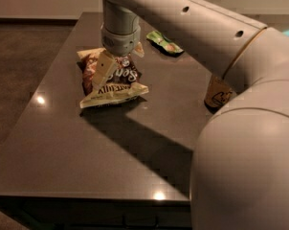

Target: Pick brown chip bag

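Brown crinkly chip bag [116, 84], cream ends, white lettering: lies on dark glossy desk [135, 147]. Pale two-finger gripper [118, 69]: directly over bag, fingers [102, 72] seemingly spread across it. Small green snack bag [164, 42]: beyond bag. Tan can [217, 95]: right of bag.

view: high, beside arm [192, 28] | faces down across table [111, 152] | hand [118, 68] upper-left, mid-range

No word can be read for certain. The brown chip bag [123, 78] has big white lettering across its dark middle and a dark printed line on its cream lower end. The gripper [117, 65], down over the bag, hides part of the lettering. The can [217, 95] bears a dark, unreadable mark.
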You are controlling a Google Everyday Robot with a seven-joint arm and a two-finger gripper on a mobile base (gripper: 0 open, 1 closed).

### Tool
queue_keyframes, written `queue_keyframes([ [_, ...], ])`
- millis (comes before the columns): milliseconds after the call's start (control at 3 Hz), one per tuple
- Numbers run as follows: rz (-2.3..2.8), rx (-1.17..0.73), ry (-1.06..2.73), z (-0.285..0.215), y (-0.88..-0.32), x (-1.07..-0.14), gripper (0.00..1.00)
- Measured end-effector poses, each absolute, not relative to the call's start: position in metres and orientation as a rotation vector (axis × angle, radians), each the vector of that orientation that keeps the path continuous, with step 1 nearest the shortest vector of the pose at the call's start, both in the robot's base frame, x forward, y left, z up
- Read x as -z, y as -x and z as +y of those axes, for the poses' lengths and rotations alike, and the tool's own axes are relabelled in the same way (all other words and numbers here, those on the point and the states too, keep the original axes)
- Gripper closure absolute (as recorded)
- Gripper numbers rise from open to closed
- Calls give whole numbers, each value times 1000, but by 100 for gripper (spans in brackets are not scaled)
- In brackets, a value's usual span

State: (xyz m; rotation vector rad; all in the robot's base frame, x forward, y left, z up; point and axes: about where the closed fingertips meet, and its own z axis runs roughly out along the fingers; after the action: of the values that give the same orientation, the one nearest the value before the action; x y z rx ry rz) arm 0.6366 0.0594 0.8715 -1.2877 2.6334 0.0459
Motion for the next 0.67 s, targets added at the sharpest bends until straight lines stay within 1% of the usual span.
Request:
queue_keyframes([
  [333, 2713, -11, 1193, 56, -646, -861, 1],
  [667, 2744, -27, 1176, 56, -650, -854, 31],
])
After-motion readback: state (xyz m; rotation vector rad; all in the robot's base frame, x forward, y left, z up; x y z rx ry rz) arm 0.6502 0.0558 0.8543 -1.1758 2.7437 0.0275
